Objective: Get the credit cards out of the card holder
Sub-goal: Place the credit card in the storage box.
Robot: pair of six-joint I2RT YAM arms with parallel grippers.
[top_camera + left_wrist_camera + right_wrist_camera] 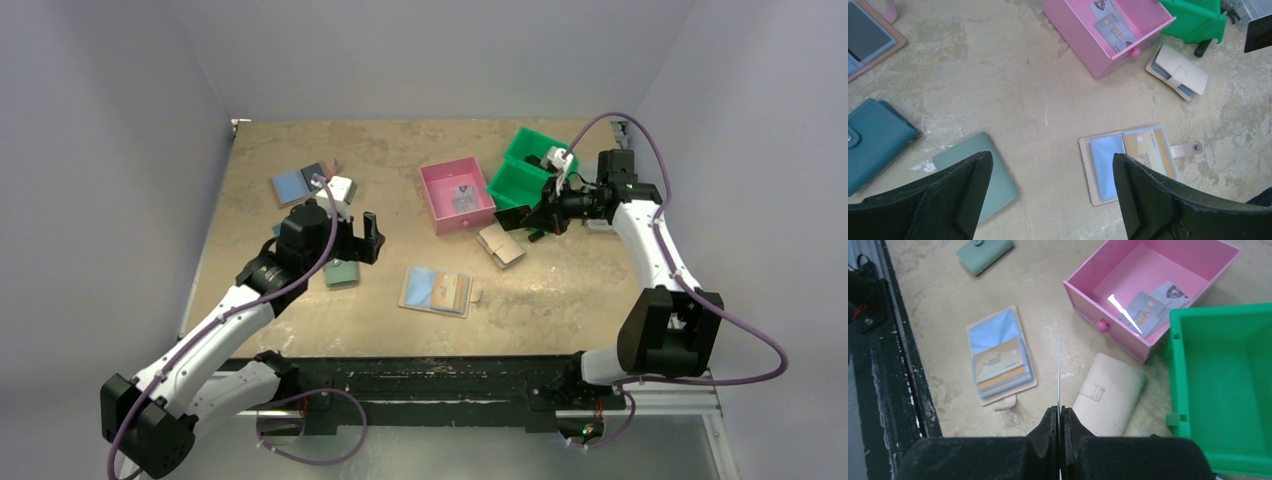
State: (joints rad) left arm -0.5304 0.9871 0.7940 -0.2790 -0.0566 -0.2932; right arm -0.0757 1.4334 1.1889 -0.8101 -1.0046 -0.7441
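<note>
The card holder [436, 290] lies open near the table's front middle, its snap tab to the right. A pale blue panel [1107, 167] shows on one side. A gold-yellow credit card [1148, 149] sits in the other side, also seen from the right wrist as the gold-yellow credit card [1000, 360]. My left gripper [1052, 160] hangs open above bare table just left of the holder, holding nothing. My right gripper [1059, 410] is shut on a thin dark credit card [512, 217], seen edge-on in its own view. It hovers right of the pink drawer.
A pink drawer [447, 166] holds grey cards [1148, 310]. Green bins [528, 170] stand behind my right gripper. A cream closed wallet [501, 245] lies below it. A sage wallet [342, 273] and a teal wallet [873, 142] lie under my left arm. Another open holder [300, 183] lies back left.
</note>
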